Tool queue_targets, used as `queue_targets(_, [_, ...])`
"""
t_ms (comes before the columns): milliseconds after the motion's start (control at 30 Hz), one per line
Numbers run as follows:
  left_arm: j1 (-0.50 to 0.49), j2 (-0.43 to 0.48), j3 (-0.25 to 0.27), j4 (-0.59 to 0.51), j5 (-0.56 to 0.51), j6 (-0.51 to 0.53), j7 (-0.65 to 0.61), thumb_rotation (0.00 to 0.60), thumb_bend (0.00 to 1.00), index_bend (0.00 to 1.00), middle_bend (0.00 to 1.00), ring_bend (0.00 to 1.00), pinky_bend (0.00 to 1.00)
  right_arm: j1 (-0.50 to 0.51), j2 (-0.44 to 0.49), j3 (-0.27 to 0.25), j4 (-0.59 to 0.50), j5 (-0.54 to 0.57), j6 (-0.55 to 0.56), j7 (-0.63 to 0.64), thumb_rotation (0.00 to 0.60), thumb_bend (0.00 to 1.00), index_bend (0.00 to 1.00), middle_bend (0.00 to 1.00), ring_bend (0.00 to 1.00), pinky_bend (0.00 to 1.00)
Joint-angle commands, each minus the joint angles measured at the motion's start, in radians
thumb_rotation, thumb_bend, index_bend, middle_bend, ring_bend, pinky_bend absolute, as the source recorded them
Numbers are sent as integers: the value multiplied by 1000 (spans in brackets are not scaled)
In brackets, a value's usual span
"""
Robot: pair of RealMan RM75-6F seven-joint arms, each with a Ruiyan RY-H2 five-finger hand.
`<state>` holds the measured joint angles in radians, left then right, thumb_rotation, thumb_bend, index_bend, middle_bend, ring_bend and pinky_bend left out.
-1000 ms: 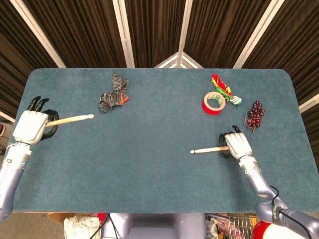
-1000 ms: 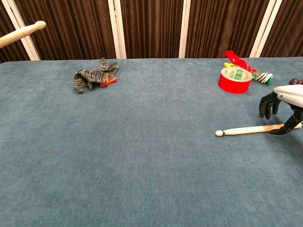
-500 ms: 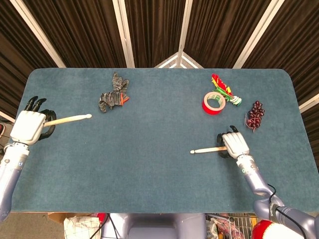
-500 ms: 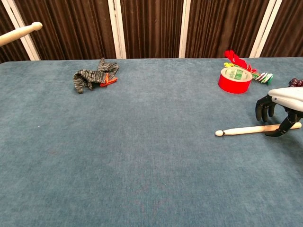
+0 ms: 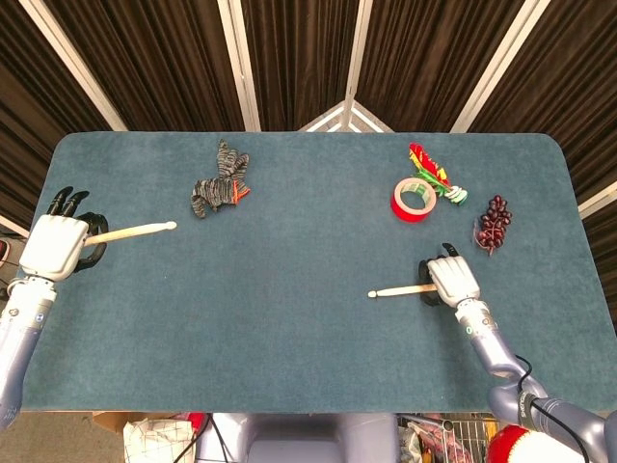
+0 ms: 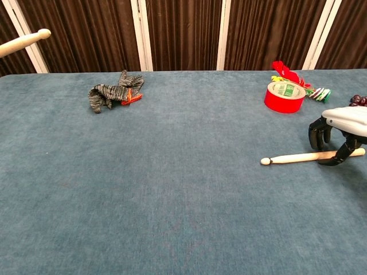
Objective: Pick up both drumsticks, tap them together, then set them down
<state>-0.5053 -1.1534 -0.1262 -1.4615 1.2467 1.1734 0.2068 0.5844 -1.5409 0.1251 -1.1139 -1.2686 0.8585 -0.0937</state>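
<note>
- Currently your right hand arches over the butt end of the right drumstick, fingers curled down on either side; the chest view shows the stick lying flat on the surface, so whether the fingers have pinched it cannot be told.
- Your left hand grips the left drumstick by its butt and holds it raised, tip pointing toward the centre; in the chest view only its tip shows at the upper left.
- Expect both sticks to be light, rigid wood with a smooth round shaft that will likely roll or swivel in a loose pinch.
- Take the right stick near the butt, wrapped rather than pinched, leaving the tip free for tapping.
- Well apart lie a striped cloth, red tape roll and grapes.
</note>
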Motion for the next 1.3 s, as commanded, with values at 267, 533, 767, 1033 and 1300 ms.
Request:
queue_targets(267, [5,-5,-5,8,2,0,0,600,544,586,559,112,62,5,-9,1,8,5,0,-2,600,292,530,527,428,95])
queue_targets(533, [9,-6,-8,13,3,0,1,600,543,588,560,112,62,8,-11,2,10,8,-1,-7,600,307,553,534,438,95])
queue_targets(767, [12,-8,-12,17,4,0,2,600,544,589,561,112,62,12,-9,3,4,11,2,-15,600,336,568,540,443,95])
queue_targets(1033, [16,-7,-16,18,4,3,6,600,543,590,562,113,62,13,-12,0,6,15,-1,-21,600,336,568,540,445,95])
queue_targets(1300, [20,-7,-17,20,2,5,11,600,544,590,562,113,62,16,-19,-2,10,21,-7,-30,600,335,568,541,453,95])
